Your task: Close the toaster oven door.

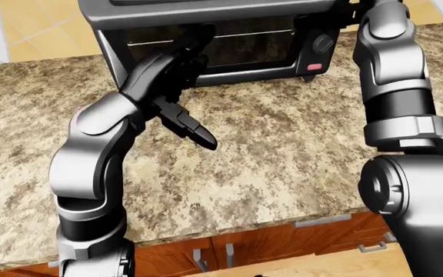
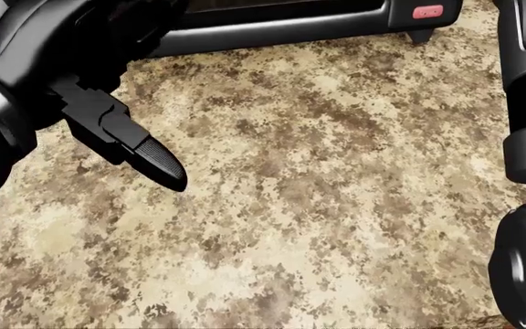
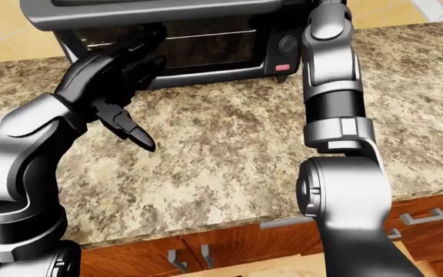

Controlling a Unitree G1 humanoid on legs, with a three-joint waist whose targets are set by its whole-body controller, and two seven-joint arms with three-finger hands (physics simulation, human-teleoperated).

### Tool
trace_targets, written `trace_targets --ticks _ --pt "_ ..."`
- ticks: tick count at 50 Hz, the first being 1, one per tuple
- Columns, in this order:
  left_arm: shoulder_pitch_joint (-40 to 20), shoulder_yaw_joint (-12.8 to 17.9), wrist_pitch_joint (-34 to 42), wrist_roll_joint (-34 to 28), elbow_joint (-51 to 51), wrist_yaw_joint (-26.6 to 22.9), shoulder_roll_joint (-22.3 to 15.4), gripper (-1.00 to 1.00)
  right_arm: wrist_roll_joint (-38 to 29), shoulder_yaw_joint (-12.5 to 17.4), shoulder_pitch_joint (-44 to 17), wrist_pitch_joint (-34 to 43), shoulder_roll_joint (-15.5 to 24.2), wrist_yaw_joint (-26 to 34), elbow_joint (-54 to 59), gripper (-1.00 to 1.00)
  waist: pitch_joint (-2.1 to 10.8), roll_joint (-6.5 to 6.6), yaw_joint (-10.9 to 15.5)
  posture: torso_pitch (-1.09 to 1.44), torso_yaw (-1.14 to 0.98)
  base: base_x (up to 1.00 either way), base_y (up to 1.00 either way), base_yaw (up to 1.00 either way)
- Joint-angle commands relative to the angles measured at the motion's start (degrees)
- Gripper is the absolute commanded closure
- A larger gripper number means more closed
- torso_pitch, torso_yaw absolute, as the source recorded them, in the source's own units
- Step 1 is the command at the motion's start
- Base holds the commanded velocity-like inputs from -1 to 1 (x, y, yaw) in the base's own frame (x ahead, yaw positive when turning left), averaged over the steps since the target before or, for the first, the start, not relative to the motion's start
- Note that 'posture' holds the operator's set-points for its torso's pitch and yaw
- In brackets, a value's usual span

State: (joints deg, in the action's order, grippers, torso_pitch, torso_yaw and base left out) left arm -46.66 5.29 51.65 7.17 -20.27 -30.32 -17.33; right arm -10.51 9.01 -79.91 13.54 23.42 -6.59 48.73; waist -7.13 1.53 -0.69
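The black toaster oven [image 1: 229, 11] stands on the granite counter at the top of the left-eye view. Its glass door [image 1: 252, 43] stands upright against the oven's face and looks shut or nearly shut. My left hand [image 1: 181, 53] is raised to the left part of the door with its fingers stretched out against it. It is open, and its thumb [image 2: 154, 159] points down and away over the counter. My right arm [image 1: 395, 75] runs up past the oven's right side. Its hand is partly in view at the oven's top right.
The oven's control panel has a knob [image 1: 324, 42] and a pink button [image 1: 312, 67] on its right side. The granite counter [image 1: 283, 144] stretches out below the oven. Wooden cabinet fronts with handles [image 1: 321, 222] lie under the counter's near edge.
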Motion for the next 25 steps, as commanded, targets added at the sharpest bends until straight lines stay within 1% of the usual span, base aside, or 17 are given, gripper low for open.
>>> trace_targets --ticks 1,6,10,18,20,25 --pt "-2.8 2.5 -0.9 -2.1 0.1 3.6 -0.9 -1.0 3.8 -2.2 -6.1 -8.8 -1.8 6.4 -8.4 -1.0 3.63 -1.32 0.8 0.0 0.0 0.0 0.0 0.0" --pt "-4.9 2.6 -1.0 -1.9 1.9 4.1 -1.1 -1.0 3.8 -2.2 -6.3 -8.7 -1.8 6.4 -8.3 -1.0 3.63 -1.37 0.8 0.0 0.0 0.0 0.0 0.0" --pt "-7.7 2.8 -0.9 -1.4 4.0 4.2 -1.8 -1.0 3.8 -2.2 -6.2 -8.7 -1.8 6.4 -8.4 -1.0 3.55 -1.31 0.8 0.0 0.0 0.0 0.0 0.0" --pt "-10.6 2.5 -1.4 -1.2 6.9 4.2 -2.6 -1.0 3.8 -2.2 -6.7 -8.6 -1.7 6.5 -8.0 -1.0 3.36 -0.95 -0.3 0.0 0.0 0.0 0.0 0.0" --pt "-11.4 2.6 -1.7 -1.2 7.8 4.3 -2.9 -1.0 3.8 -2.2 -6.9 -8.7 -1.6 6.5 -7.8 -1.0 3.5 -1.18 -0.2 0.0 0.0 0.0 0.0 0.0" --pt "-12.5 2.5 -2.5 -1.2 9.5 4.3 -3.2 -1.0 3.8 -2.2 -6.8 -8.8 -1.7 6.4 -7.7 -1.0 4.26 -2.39 0.1 0.0 0.0 0.0 0.0 0.0"
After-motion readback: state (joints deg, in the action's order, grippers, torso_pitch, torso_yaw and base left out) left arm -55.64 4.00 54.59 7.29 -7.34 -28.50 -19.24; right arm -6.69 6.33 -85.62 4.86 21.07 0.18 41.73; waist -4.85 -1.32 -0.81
